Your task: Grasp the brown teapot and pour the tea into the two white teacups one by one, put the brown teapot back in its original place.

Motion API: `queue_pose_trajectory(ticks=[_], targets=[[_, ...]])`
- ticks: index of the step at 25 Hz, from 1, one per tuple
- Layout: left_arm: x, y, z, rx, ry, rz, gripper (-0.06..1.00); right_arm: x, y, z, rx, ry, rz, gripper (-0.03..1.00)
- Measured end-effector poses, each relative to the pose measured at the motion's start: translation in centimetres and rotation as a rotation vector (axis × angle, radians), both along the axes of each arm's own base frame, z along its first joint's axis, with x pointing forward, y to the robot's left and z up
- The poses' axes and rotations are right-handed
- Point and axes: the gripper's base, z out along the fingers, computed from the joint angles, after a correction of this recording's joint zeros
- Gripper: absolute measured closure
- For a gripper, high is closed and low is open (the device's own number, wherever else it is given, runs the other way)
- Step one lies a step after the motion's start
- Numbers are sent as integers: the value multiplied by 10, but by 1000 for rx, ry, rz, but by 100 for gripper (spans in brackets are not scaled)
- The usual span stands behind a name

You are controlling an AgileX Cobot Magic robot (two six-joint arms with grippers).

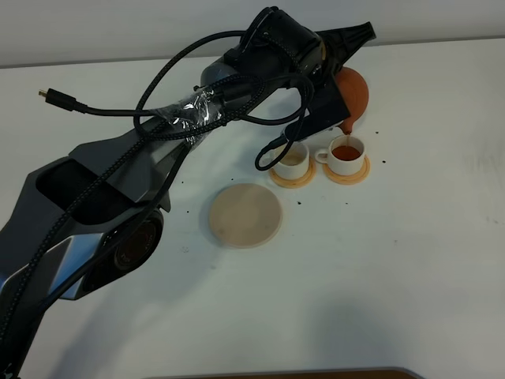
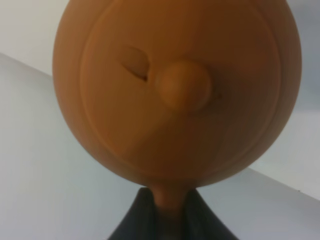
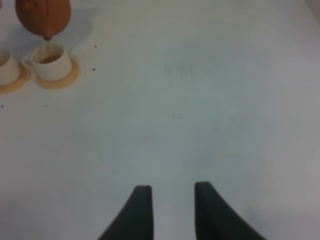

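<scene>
The brown teapot (image 1: 353, 92) hangs tilted spout-down over the right one of the two white teacups (image 1: 346, 153), and a thin stream runs into red-brown tea inside it. My left gripper (image 1: 333, 101) is shut on the teapot's handle; the left wrist view shows the lid and knob (image 2: 183, 85) close up, with the fingers (image 2: 145, 220) clamped below. The other teacup (image 1: 292, 158) stands just left on its orange coaster. The pale beige disc (image 1: 245, 215) lies bare in front. My right gripper (image 3: 172, 191) stands open over bare table, far from the teapot (image 3: 42, 15) and cup (image 3: 50, 62).
The left arm's dark links and looping cables (image 1: 197, 103) stretch from the front left across to the cups. A loose cable plug (image 1: 52, 96) sticks out at the back left. Small dark specks dot the white table (image 1: 394, 260) near the coasters.
</scene>
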Motion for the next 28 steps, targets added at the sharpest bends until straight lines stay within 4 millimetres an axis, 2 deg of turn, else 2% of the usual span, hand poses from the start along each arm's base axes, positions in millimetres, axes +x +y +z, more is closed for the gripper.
queue_pose_trajectory(ticks=[28], targets=[[-5, -6, 0, 56, -30, -24, 80, 0, 0, 0, 0, 0, 0, 73]])
